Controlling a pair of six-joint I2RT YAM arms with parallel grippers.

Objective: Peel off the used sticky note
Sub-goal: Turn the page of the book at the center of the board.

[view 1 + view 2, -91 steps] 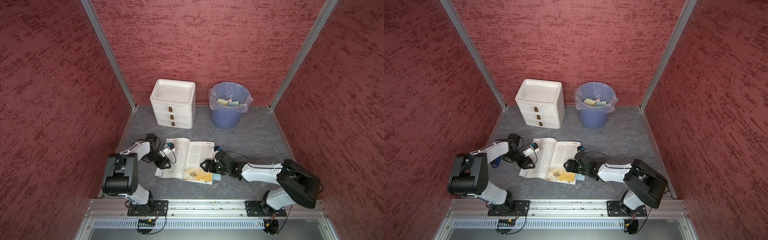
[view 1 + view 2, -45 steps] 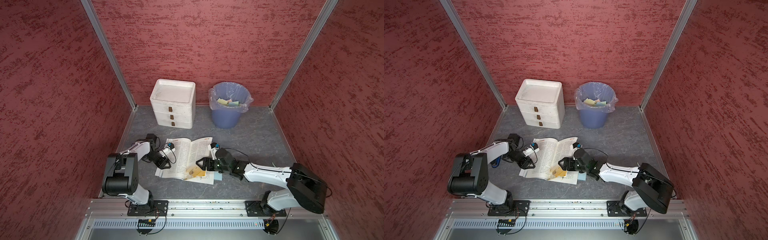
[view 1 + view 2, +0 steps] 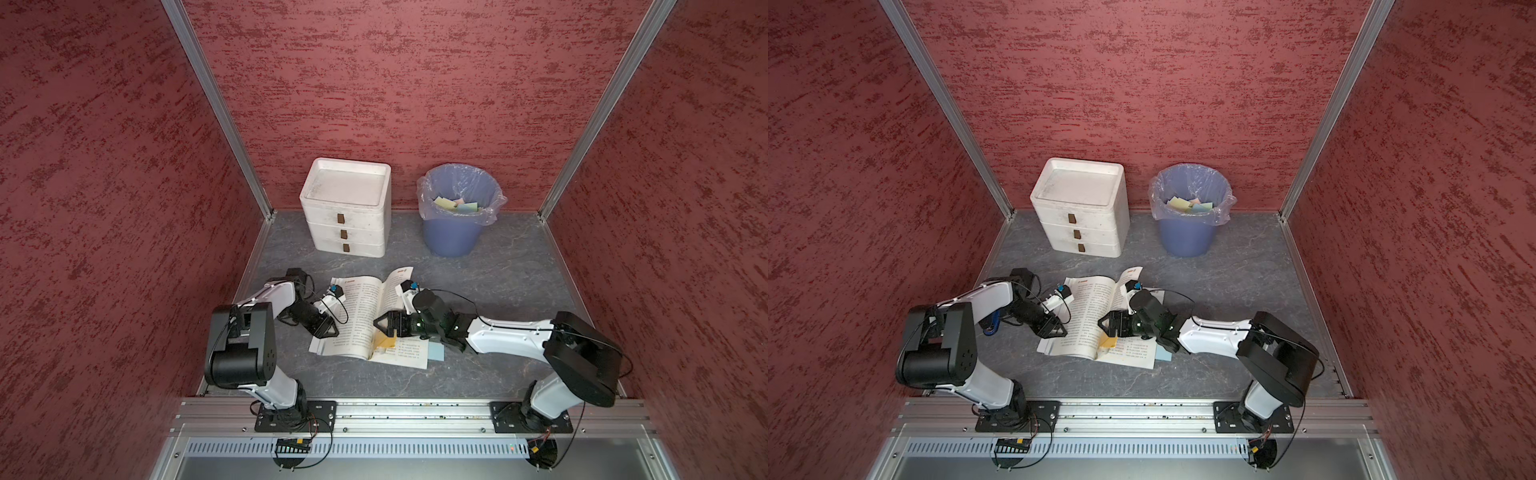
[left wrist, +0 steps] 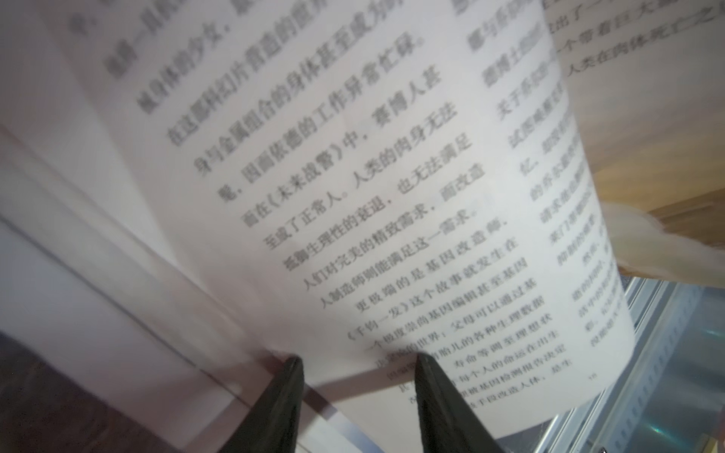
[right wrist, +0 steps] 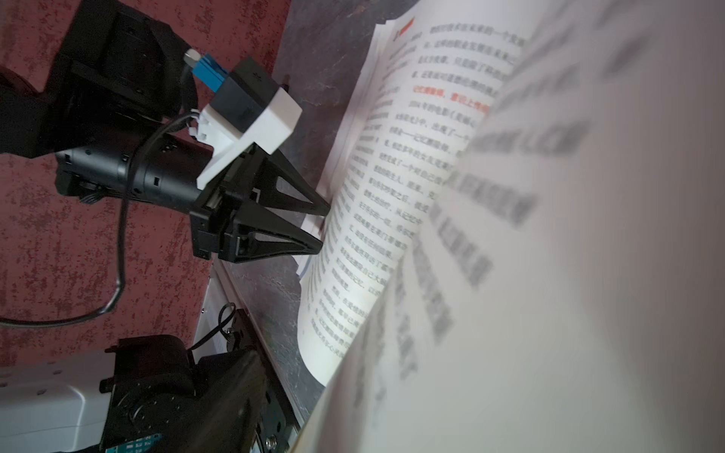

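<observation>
An open book point(image 3: 361, 307) lies on the grey floor in both top views. A yellow printed picture shows on its right page near the gutter. A blue note point(image 3: 436, 351) pokes out past that page's edge. My right gripper point(image 3: 379, 324) is open, low over the right page just behind the yellow picture and holding nothing. In the right wrist view a lifted page point(image 5: 549, 255) hides its jaws. My left gripper point(image 3: 333, 330) rests its tips on the left page's outer edge point(image 4: 274, 345), with the fingers point(image 4: 431, 392) apart.
A white three-drawer unit point(image 3: 347, 212) and a lined blue bin point(image 3: 455, 232) holding discarded notes stand at the back wall. Red walls close in both sides. An aluminium rail point(image 3: 395, 409) carrying both arm bases runs along the front edge.
My right gripper has slid left across the right page toward the gutter and opened a little wider. The page's far corner has lifted and the yellow picture now curls up with the page. The left arm has not moved.
</observation>
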